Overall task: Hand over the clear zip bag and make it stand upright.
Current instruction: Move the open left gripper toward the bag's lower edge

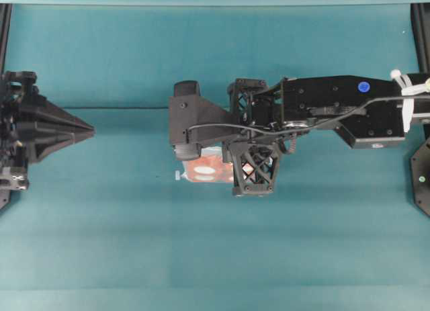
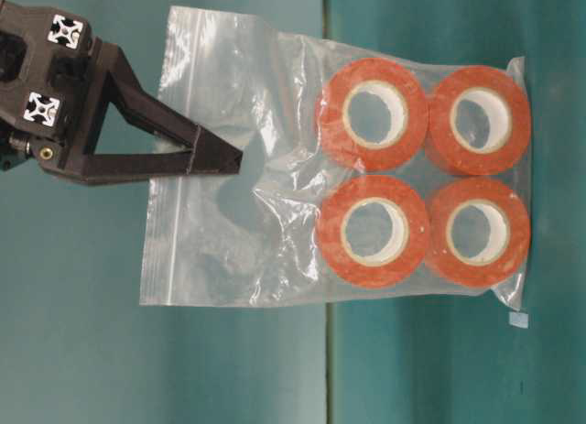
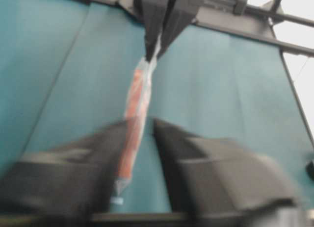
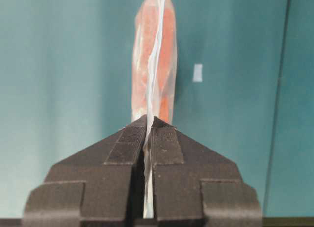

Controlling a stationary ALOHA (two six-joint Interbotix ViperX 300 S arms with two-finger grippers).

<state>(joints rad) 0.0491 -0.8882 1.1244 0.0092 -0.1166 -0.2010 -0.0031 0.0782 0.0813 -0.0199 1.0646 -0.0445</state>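
Observation:
The clear zip bag (image 2: 229,241) hangs by its empty transparent part from my right gripper (image 2: 236,158), which is shut on it. Its orange-red rolls (image 2: 371,113) with white cores sit at the low end. In the right wrist view the plastic (image 4: 152,55) runs edge-on between the closed fingers of the right gripper (image 4: 148,120). From overhead the bag (image 1: 205,170) peeks out under the right gripper (image 1: 195,150). My left gripper (image 1: 91,129) is far to the left, apart from the bag. In its blurred wrist view the left gripper (image 3: 142,124) is open, with the bag (image 3: 135,104) and right gripper (image 3: 153,53) beyond the gap.
A teal cloth (image 1: 215,257) covers the table, with a crease line (image 1: 134,108) across it. The right arm (image 1: 336,106) stretches from the right edge to the middle. Black frame posts (image 1: 420,29) stand at the back corners. A small white tag (image 2: 518,320) lies beside the bag's low corner.

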